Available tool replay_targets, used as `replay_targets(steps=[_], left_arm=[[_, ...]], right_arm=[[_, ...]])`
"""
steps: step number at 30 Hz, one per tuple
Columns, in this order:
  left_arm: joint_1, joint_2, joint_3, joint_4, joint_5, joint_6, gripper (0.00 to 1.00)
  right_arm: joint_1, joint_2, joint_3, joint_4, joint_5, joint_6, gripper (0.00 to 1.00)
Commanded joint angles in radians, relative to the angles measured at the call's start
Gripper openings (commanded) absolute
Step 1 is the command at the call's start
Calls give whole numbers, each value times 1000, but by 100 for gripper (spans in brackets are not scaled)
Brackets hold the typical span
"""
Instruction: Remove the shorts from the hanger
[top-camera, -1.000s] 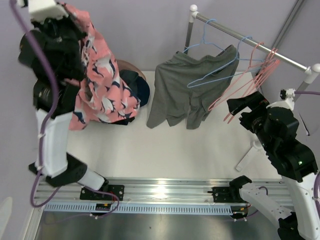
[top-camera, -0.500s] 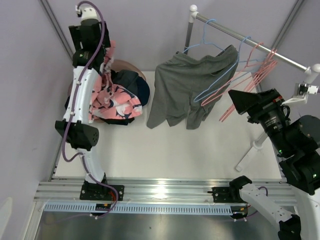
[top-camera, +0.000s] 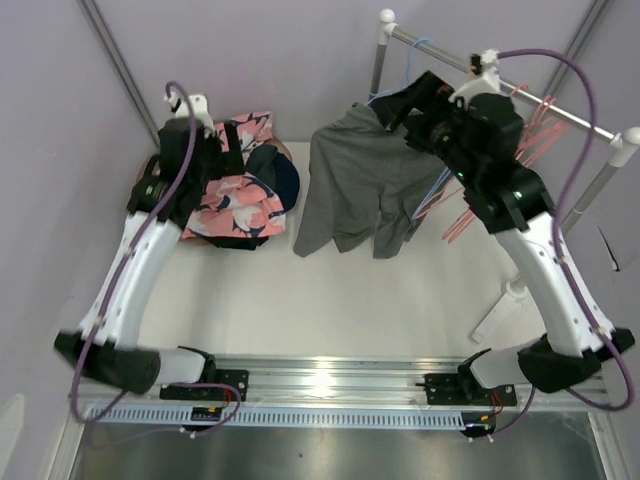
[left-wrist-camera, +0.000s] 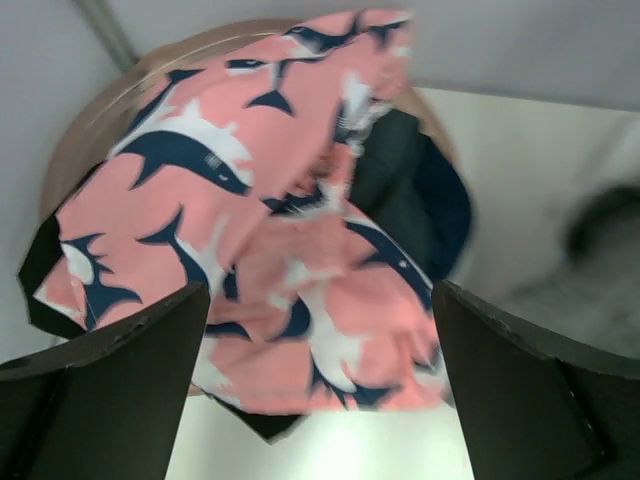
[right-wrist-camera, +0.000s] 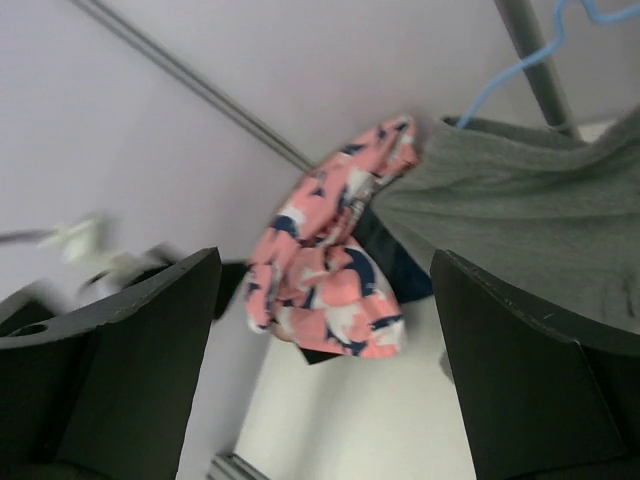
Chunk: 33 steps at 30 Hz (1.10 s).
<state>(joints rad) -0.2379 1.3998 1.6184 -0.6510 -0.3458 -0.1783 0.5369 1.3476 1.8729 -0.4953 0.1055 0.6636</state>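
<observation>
I observe the grey shorts (top-camera: 355, 190) hanging below the left-arm end of the clothes rail (top-camera: 582, 119), carried on a blue hanger (right-wrist-camera: 520, 60) whose hook rises beside the rail's upright post (right-wrist-camera: 540, 60). They have not been taken off. Several pink hangers (top-camera: 528, 140) hang bare further along the rail, toward its right-arm end.

The right gripper (right-wrist-camera: 320, 370) sits just below the rail, over the upper edge of the grey shorts on their left-arm side. Its fingers (right-wrist-camera: 110, 360) are spread wide with nothing between them. I cannot tell whether they touch the cloth or the hanger.

Well clear of the rail, off its left-arm end, a round brown basket (left-wrist-camera: 100, 115) holds the garments already removed. The pink shorts (left-wrist-camera: 250, 250) with navy-and-white print lie crumpled on top. The navy shorts (left-wrist-camera: 440, 200) lie beneath them on the side nearer the rail, and a black edge (left-wrist-camera: 40, 270) shows beneath them on the side away from the rail.

The left gripper (left-wrist-camera: 320, 380) hangs above this pile, away from the rail. Its fingers (left-wrist-camera: 100, 370) are parted wide and empty, not touching the cloth.
</observation>
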Motion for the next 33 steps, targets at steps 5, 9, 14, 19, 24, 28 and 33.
replay_targets(steps=[5, 9, 14, 19, 24, 28, 33], left_arm=[[-83, -510, -437, 109, 292, -50, 99], [-87, -689, -613, 116, 337, -41, 99], [-87, -801, -776, 100, 312, -24, 99], [-87, -878, -841, 103, 295, -33, 99], [-89, -878, -856, 105, 290, -38, 99], [-93, -872, -859, 114, 291, -36, 99], [-95, -883, -862, 113, 291, -36, 99]], right_arm=[[38, 125, 28, 119, 183, -133, 90], [44, 177, 25, 202, 267, -179, 90], [51, 229, 31, 270, 348, -203, 89], [52, 307, 61, 290, 398, -180, 88], [52, 387, 104, 304, 441, -165, 88], [51, 430, 146, 333, 477, -176, 85], [46, 490, 201, 342, 505, -176, 81]])
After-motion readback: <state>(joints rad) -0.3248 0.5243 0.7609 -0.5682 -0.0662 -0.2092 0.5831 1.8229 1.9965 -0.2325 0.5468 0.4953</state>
